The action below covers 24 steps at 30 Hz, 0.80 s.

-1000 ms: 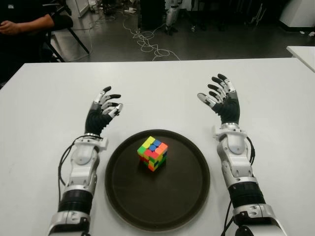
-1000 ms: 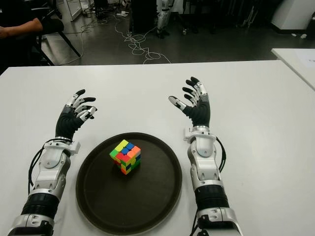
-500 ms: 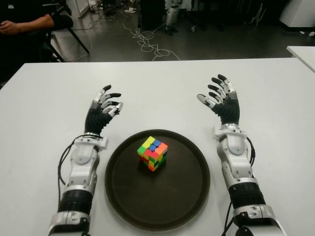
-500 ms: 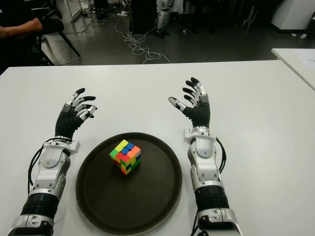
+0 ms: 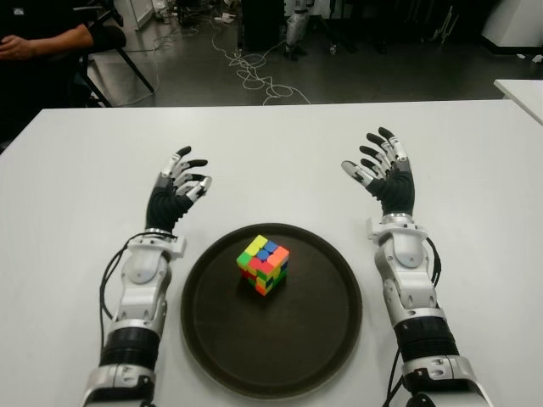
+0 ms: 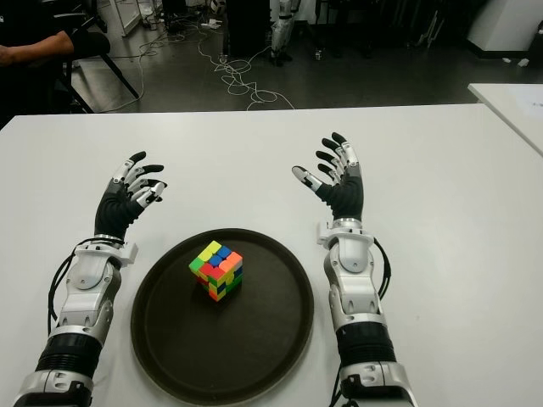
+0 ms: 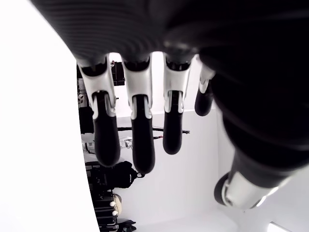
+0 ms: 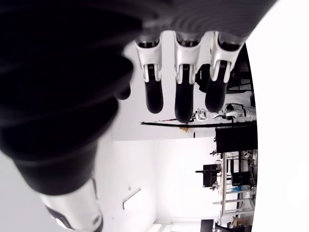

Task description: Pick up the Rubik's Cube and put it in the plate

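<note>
Still unmoved: Rubik's Cube in plate, left hand and right hand empty, spread.

Both my hands empty, fingers spread.
My left hand and right hand are raised palm-inward, forearms stretched forward, holding nothing.

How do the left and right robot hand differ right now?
The left robot hand has its fingers partly curled; the right robot hand has them spread straighter. The left shows beside the plate on its left, the right on the plate's right and slightly farther up the table. Both hold nothing; the Rubik's Cube sits in the plate.
</note>
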{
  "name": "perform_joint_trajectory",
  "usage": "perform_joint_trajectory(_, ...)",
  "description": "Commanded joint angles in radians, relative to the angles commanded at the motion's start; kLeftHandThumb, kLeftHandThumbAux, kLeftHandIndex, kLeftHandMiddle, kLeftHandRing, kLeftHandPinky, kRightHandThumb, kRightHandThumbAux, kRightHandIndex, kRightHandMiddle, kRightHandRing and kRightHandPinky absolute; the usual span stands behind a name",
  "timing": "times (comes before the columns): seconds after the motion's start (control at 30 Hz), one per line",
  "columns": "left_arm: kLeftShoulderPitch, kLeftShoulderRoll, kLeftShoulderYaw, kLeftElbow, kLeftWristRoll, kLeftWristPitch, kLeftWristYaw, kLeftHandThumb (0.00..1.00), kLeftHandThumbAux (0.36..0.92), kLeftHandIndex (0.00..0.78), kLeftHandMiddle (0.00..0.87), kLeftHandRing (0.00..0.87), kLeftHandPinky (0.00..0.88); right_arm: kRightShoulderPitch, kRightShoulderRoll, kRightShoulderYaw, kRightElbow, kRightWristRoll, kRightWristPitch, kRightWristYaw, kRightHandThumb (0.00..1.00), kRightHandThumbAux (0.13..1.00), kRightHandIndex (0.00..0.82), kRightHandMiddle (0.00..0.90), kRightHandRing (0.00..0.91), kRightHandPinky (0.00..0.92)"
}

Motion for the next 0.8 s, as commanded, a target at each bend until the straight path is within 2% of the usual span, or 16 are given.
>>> perform_joint_trajectory(0.3,0.007,0.005,-0.007,-0.018,0.025,0.000,0.018,0.336,0.727,0.139,0.212,0.255,0.314,0.020,-0.008,0.004,-0.019,-0.014,-0.003,-0.001,0.084,0.826,0.168,0.226,0.227,0.228)
perform_joint_trajectory(0.57,0.011,0.005,-0.015,-0.033,0.052,-0.001,0.040,0.287,0.742,0.140,0.194,0.225,0.285,0.030,-0.018,0.006,-0.021,-0.023,-0.008,0.009,0.072,0.826,0.168,0.227,0.227,0.225)
perform_joint_trajectory(0.8,0.010,0.012,-0.019,-0.022,0.075,-0.013,0.054,0.265,0.715,0.124,0.179,0.208,0.266,0.037,-0.022,0.012,-0.020,-0.035,-0.012,0.014,0.075,0.821,0.174,0.231,0.230,0.224)
